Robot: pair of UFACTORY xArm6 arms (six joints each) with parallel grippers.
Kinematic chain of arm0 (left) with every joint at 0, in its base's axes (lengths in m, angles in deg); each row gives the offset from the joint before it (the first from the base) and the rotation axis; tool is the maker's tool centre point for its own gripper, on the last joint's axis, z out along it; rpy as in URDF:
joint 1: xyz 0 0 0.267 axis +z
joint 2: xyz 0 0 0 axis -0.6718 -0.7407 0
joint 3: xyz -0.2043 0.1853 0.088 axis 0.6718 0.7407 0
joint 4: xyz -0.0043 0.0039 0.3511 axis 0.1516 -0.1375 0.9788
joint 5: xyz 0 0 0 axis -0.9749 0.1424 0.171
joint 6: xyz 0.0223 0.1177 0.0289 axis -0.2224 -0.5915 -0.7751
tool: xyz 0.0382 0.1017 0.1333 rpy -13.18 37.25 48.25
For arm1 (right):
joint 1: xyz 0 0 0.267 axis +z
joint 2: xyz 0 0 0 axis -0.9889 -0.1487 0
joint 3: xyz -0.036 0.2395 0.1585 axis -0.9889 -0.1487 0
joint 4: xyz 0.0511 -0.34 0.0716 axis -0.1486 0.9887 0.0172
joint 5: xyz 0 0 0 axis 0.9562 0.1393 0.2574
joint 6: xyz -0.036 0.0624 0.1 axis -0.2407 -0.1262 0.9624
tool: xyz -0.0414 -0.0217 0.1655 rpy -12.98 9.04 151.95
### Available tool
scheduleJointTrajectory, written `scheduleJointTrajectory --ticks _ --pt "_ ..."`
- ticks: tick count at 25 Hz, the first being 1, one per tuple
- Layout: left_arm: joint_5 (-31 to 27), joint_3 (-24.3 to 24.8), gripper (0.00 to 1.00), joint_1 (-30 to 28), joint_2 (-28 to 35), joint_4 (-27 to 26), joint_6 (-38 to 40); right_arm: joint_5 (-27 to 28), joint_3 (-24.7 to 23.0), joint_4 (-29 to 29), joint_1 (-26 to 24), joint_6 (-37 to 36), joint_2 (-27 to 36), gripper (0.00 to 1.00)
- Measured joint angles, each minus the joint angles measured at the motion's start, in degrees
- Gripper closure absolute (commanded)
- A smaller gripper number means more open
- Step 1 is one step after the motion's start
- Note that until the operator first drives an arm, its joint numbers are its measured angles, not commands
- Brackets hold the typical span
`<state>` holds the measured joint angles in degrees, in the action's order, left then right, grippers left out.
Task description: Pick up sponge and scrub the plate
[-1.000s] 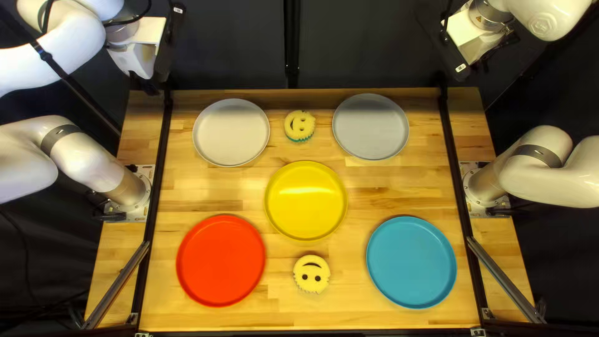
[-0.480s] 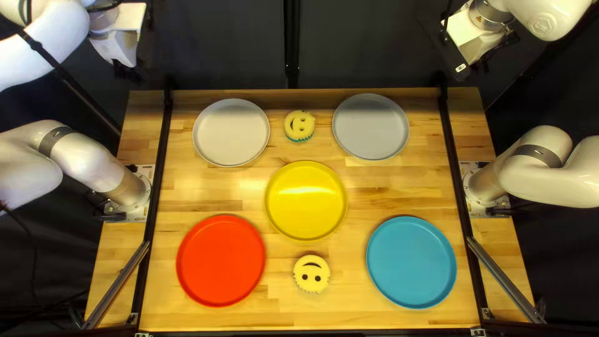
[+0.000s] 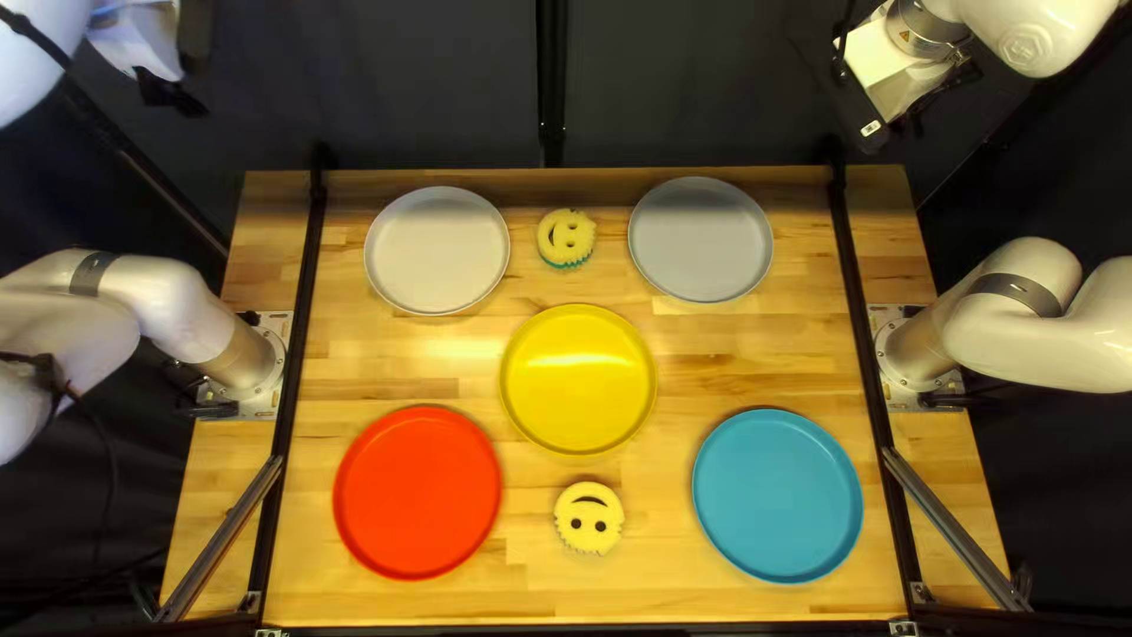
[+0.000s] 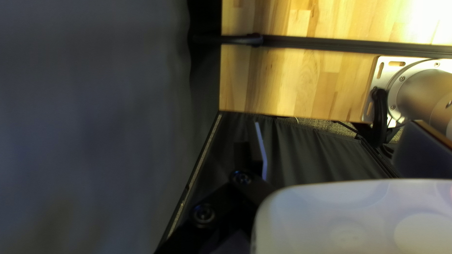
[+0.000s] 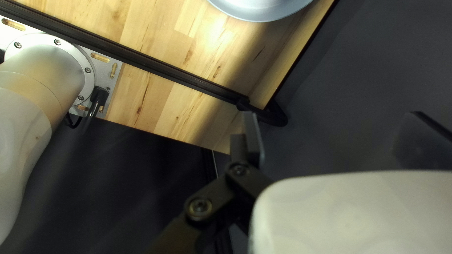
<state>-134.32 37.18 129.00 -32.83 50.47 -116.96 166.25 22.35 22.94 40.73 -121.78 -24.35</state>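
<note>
In the top left view my left gripper [image 3: 171, 94] is raised beyond the table's far left corner, and my right gripper [image 3: 870, 127] hangs past the far right corner. One yellow smiley sponge [image 3: 566, 237] lies between the white plate [image 3: 438, 250] and the grey plate [image 3: 701, 240]. Another sponge [image 3: 588, 518] lies between the red plate [image 3: 418, 493] and the blue plate [image 3: 777, 496], nearer the viewer than the yellow plate [image 3: 578, 379]. In their wrist views, my left gripper [image 4: 336, 134] and right gripper [image 5: 334, 126] have widely spaced fingers, nothing between them.
Black rails [image 3: 298, 354] run along both sides of the wooden table [image 3: 366, 354]. The left wrist view shows my left arm's base [image 4: 419, 89] beside a rail. My right arm's base [image 5: 52, 70] and the grey plate's edge [image 5: 261, 16] appear in the right wrist view.
My left arm has drawn its gripper left and toward the top of the top left view, farther from the table. The right arm, sponges and plates stayed put.
</note>
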Motion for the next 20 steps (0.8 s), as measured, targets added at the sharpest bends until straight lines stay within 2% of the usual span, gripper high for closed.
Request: scheduleJointTrajectory --ticks 9,14,20 --pt "-0.02 -0.01 0.00 0.02 0.01 -0.03 -0.04 -0.69 -0.52 0.28 0.37 0.55 -0.13 0.00" --pt "-0.02 -0.01 0.00 0.02 0.01 -0.03 -0.04 -9.23 -2.76 1.26 4.75 7.05 -6.73 0.00" --pt "-0.02 -0.01 0.00 0.02 0.01 -0.03 -0.04 -21.09 -1.80 2.11 9.96 11.22 -18.23 0.00"
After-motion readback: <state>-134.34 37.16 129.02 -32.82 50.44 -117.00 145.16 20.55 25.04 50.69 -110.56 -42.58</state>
